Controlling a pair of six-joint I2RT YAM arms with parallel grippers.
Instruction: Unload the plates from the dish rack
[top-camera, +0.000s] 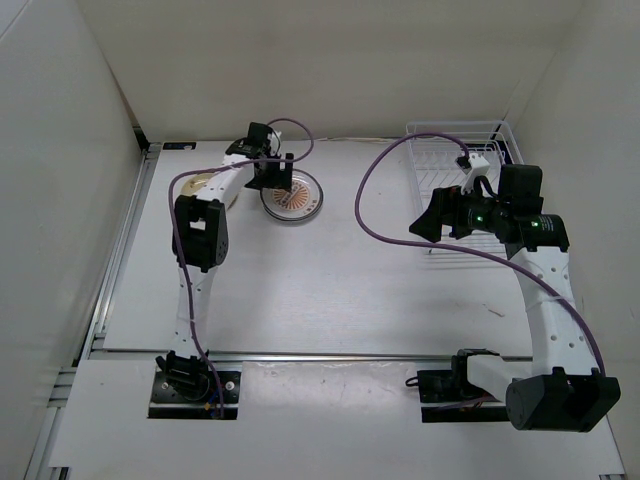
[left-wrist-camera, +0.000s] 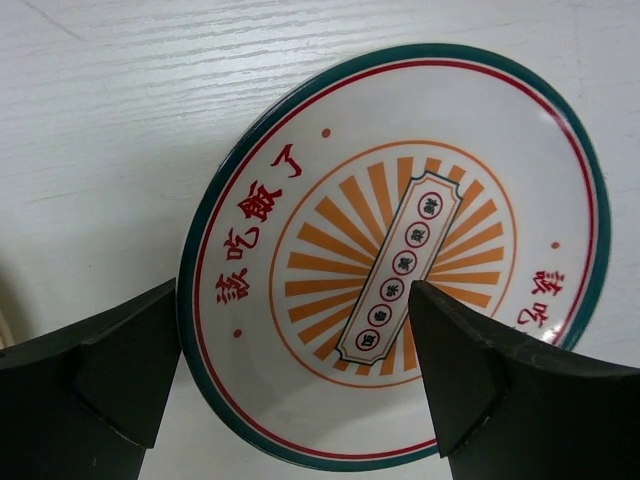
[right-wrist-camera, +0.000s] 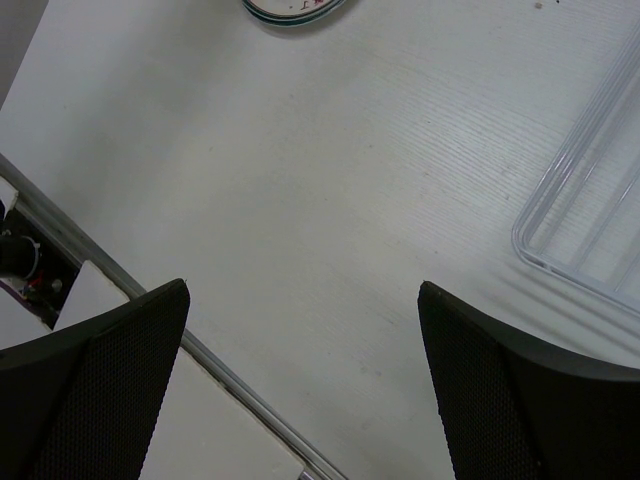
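A white plate with a dark green rim and an orange sunburst (top-camera: 296, 201) lies flat on the table at the back, left of centre. My left gripper (top-camera: 268, 178) hovers just above its left part, open and empty. In the left wrist view the plate (left-wrist-camera: 400, 180) fills the frame between the spread fingers of the left gripper (left-wrist-camera: 295, 290). A cream-yellow plate (top-camera: 207, 187) lies to its left, partly hidden by the left arm. The white wire dish rack (top-camera: 450, 160) stands at the back right; I see no plate in it. My right gripper (top-camera: 422, 225) is open and empty, left of the rack's front.
The right wrist view shows bare table under the right gripper (right-wrist-camera: 303, 285), a corner of the rack (right-wrist-camera: 575, 235) at the right and the sunburst plate's edge (right-wrist-camera: 290, 10) at the top. A metal rail (right-wrist-camera: 240, 385) runs along the table's near edge. Purple cables loop over the table.
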